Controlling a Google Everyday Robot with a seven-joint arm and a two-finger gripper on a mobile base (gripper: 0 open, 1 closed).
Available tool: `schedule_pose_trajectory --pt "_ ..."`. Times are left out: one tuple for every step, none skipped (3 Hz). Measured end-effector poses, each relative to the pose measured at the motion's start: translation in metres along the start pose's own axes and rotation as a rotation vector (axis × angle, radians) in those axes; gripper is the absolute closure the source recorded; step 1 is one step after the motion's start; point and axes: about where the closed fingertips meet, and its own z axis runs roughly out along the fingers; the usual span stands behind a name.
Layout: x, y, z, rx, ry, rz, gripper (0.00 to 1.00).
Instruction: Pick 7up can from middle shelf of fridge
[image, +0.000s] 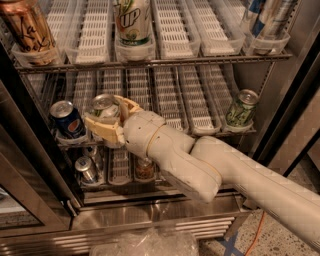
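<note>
The 7up can (104, 106), pale whitish-green with a silver top, stands at the front left of the fridge's middle shelf (200, 120). My gripper (103, 112) is at the can, with one tan finger in front of and below it and the other behind it on the right. The fingers hug the can's sides and hide its lower body. My white arm reaches in from the lower right across the fridge (150, 210) opening.
A blue Pepsi can (66, 119) stands just left of the 7up can. A darker green can (241, 107) stands at the shelf's right end. The top shelf holds a tall white UP can (132, 22) and a brown can (27, 27). Cans (86, 169) stand on the bottom shelf.
</note>
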Motion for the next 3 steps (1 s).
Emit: schedule_pose_trajectory --pt "0.002 0.011 -0.008 -0.010 -0.010 0.011 1.00" --pt "0.000 0.046 -0.057 0.001 -0.046 0.015 1.00" --pt "0.000 0.046 -0.057 0.001 -0.046 0.015 1.00"
